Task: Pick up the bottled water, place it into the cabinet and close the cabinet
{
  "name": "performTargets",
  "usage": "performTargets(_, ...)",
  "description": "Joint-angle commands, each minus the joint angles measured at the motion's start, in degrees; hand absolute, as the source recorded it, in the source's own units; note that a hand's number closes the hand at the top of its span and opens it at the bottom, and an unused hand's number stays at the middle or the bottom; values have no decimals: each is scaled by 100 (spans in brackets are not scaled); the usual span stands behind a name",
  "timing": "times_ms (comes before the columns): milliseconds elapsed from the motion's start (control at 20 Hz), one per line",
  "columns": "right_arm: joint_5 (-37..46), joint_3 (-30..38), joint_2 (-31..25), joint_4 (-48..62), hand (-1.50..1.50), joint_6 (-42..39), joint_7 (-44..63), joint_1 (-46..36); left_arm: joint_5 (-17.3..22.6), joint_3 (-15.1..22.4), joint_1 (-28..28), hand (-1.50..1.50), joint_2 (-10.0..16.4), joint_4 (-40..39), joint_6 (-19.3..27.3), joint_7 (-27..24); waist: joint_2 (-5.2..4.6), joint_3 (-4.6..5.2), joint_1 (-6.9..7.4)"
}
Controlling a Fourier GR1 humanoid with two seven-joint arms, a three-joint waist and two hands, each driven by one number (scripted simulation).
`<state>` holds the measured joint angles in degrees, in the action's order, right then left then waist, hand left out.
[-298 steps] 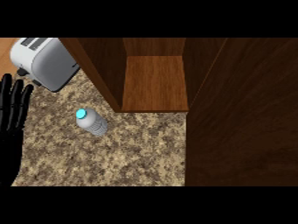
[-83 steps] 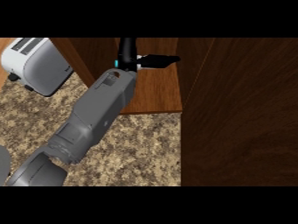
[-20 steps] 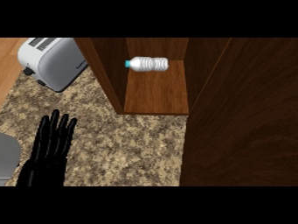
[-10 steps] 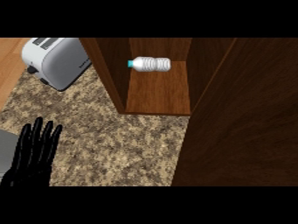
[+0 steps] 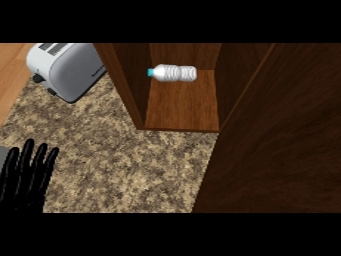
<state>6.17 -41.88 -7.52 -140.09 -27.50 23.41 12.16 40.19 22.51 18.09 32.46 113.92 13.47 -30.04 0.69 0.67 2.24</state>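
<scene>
One black left hand [image 5: 24, 182] rests at the lower edge, fingers straight up, holding nothing

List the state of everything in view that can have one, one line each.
bottled water: lying on its side on the cabinet shelf, cap on, cap pointing left.
cabinet: open.
cabinet door: swung out at the right, not closed.
toaster: standing on the counter, left of the cabinet.
left hand: open, fingers straight, holding nothing.
</scene>
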Motion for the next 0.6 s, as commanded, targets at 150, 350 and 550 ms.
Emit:
performTargets(150, 543, -678, 708, 408, 150, 881, 395, -839, 167, -259, 111, -150, 192, 100, -249, -29, -14, 5, 65)
performTargets(350, 345, -587, 702, 610, 150, 801, 402, -989, 205, -243, 72, -150, 213, 46, -364, 5, -70, 12, 112)
performTargets(550, 275, -383, 700, 622, 150, 770, 447, -1121, 232, -334, 116, -150, 265, 104, -382, -3, -93, 13, 211)
